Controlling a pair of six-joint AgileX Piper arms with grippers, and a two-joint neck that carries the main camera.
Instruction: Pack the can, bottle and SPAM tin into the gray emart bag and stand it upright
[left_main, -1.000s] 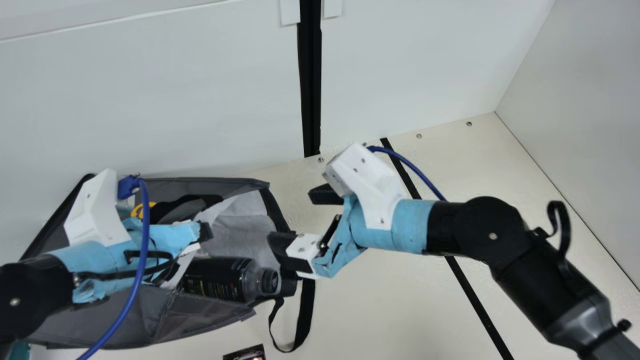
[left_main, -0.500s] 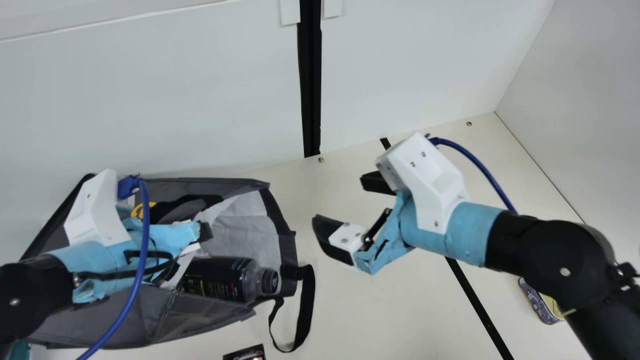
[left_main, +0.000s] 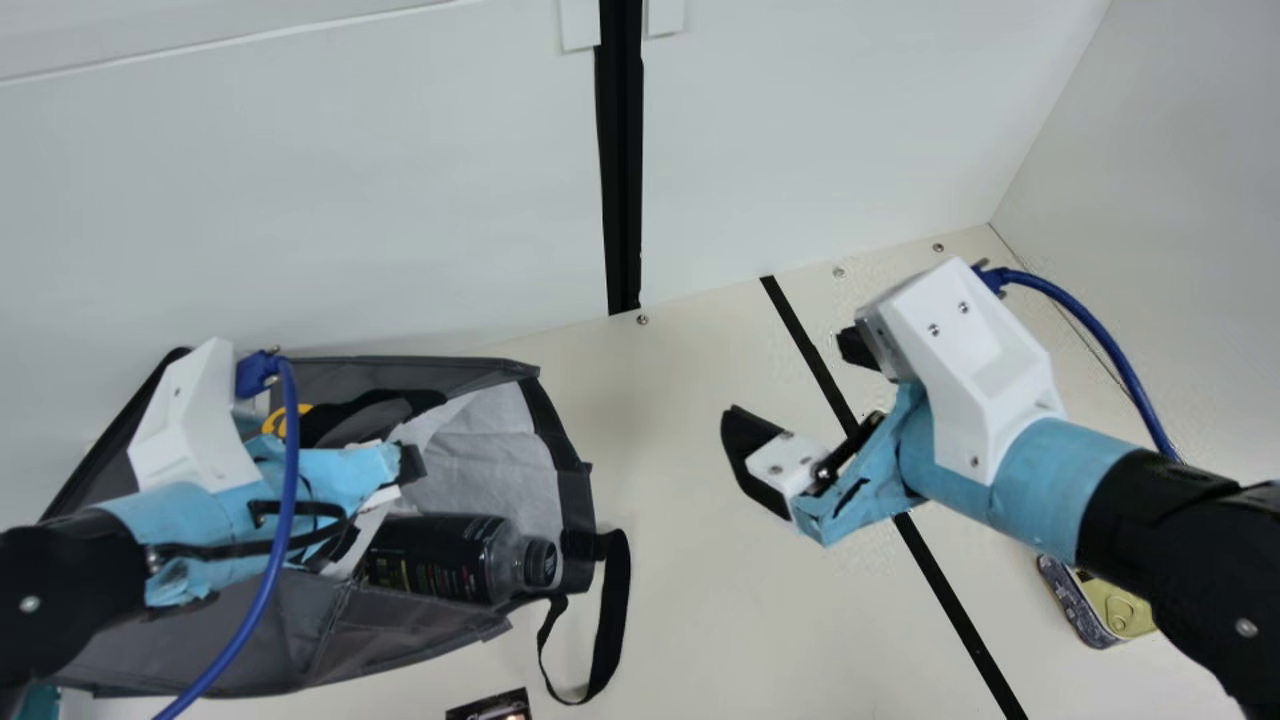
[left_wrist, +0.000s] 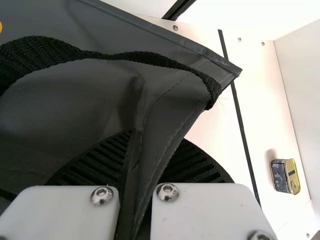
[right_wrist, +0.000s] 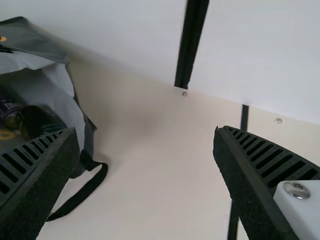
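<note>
Left gripper (left_wrist: 152, 145) clamps emart bag (left_wrist: 100, 97); square your spread right gripper (left_main: 792, 380) over SPAM tin (left_main: 1112, 608), 4 o'clock in main view

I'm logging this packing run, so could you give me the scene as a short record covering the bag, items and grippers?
bag: gray emart bag, mouth open
seen inside: black bottle
still to pack: SPAM tin, on the table
left gripper: closed on the bag's fabric
right gripper: open, empty, over the table
</note>
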